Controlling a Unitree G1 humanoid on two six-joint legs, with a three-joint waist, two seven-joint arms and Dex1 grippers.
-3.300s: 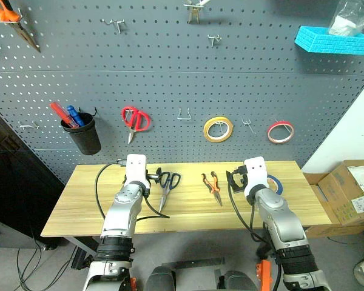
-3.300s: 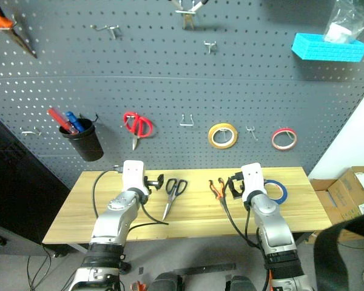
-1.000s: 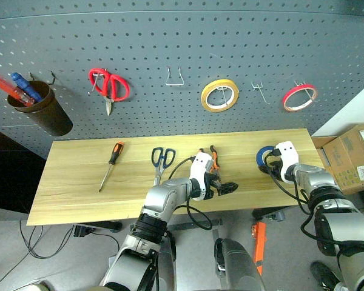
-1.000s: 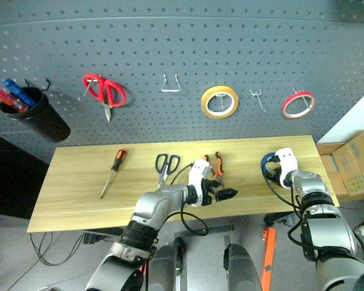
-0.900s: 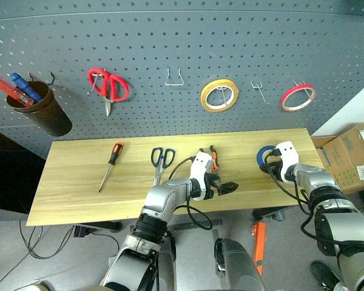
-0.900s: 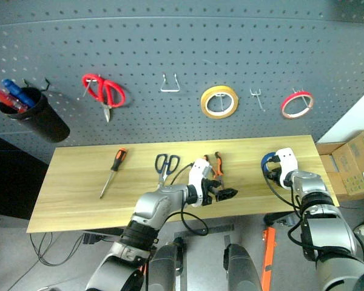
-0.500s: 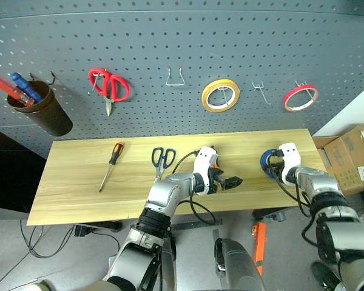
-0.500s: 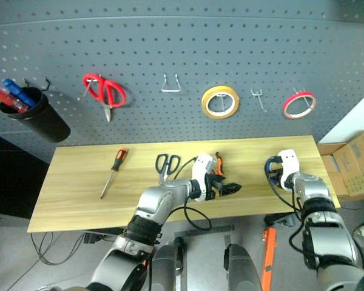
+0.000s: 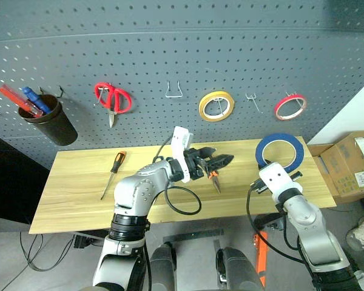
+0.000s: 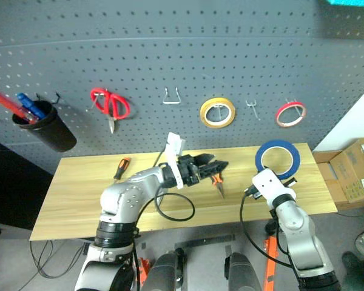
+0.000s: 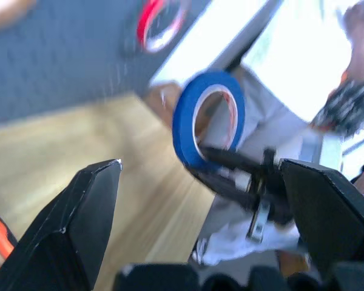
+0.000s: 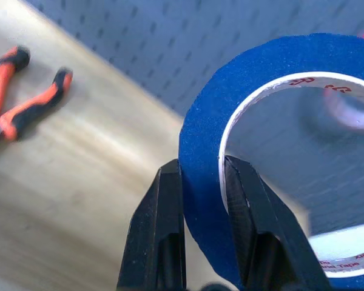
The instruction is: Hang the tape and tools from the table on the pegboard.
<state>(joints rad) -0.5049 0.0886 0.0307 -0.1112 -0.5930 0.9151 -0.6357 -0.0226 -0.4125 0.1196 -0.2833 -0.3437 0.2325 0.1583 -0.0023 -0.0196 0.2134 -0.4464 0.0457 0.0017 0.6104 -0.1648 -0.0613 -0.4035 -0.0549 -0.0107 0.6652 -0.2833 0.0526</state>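
Dark grey perforated pegboard [image 9: 170,54] holds no task item yet; pliers [image 9: 215,179] and screwdriver [image 9: 111,174] lie on the yellowish wooden table [image 9: 73,200], scissors probably hidden. Right gripper [image 12: 203,200] pinches the thin blue tape roll [image 9: 279,153] aloft; left gripper [image 9: 218,162] gapes empty.

A workshop is suggested: a dark grey pegboard [image 9: 170,48] hung with tape rolls and scissors fills the upper frame, a wooden table [image 9: 67,194] below, cardboard boxes [image 9: 352,167] at right.

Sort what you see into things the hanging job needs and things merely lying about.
Job: blue tape roll, pliers, orange-and-black screwdriver, table, pegboard.

Lying about: red scissors, yellow roll, red roll, black cup, cardboard box.
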